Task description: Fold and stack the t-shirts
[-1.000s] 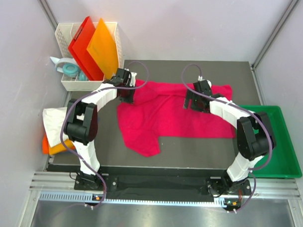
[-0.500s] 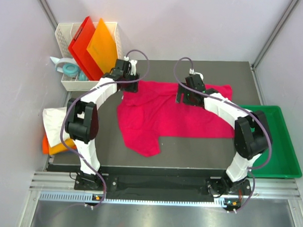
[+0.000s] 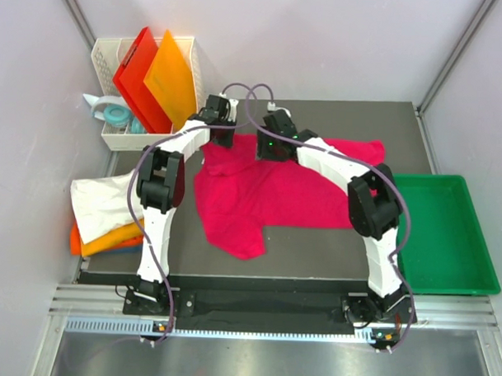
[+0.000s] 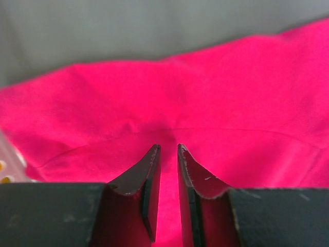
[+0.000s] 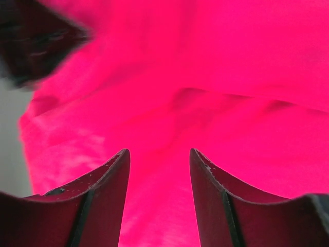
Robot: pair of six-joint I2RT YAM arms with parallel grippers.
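Note:
The crimson-pink t-shirt [image 3: 276, 189] lies spread and rumpled on the dark table. Both grippers sit close together over its far left edge. My left gripper [image 3: 222, 139] points down at the cloth, its jaws a narrow slit apart. In the left wrist view, pink cloth [image 4: 205, 92] shows through that slit and creases run to the left gripper [image 4: 167, 146]. My right gripper [image 3: 267, 147] hovers just to its right. It stands open in the right wrist view [image 5: 159, 152], over the shirt [image 5: 216, 77]. A white t-shirt [image 3: 102, 195] lies on an orange one [image 3: 109, 239] at the left.
A white basket [image 3: 188, 50] at the back left holds a red board [image 3: 133, 77] and an orange board [image 3: 168, 78]. A green tray [image 3: 443, 236] sits at the right table edge. A dark blurred shape [image 5: 36, 41] fills the upper left of the right wrist view.
Both grippers moved toward the shirt's far edge, and the right one swung left until it is next to the left one. The left jaws opened, then narrowed. The right jaws narrowed too.

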